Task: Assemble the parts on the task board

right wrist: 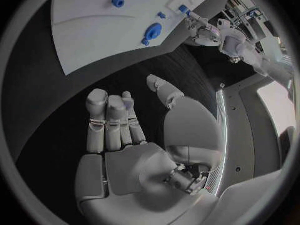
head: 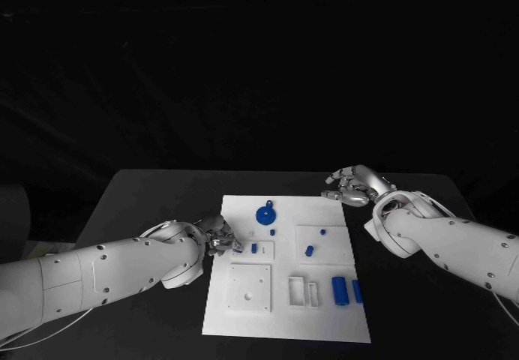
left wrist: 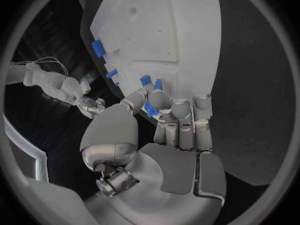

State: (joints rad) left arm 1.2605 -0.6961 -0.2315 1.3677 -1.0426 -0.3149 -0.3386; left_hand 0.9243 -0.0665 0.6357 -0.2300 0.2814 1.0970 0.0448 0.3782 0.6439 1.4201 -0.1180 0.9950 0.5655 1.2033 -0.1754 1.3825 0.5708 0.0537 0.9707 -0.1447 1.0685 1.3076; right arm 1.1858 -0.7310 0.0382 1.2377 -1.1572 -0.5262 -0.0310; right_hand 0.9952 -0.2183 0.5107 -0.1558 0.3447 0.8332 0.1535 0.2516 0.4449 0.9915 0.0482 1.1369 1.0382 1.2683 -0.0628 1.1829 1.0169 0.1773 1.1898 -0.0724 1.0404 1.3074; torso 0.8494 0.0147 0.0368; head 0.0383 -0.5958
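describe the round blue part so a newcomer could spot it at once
Start at the white task board in the middle of the black table. Look at its far end, near the middle: the round blue part lies there. It is a disc with a small tab, while the other blue parts are small pegs and cylinders.

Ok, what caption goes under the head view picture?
Left robot hand pinching a small blue part at the white task board; right robot hand open.

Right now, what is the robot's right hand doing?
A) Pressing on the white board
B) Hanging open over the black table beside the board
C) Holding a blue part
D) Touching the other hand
B: the right hand is empty, fingers apart, over the black table just off the task board's far corner.
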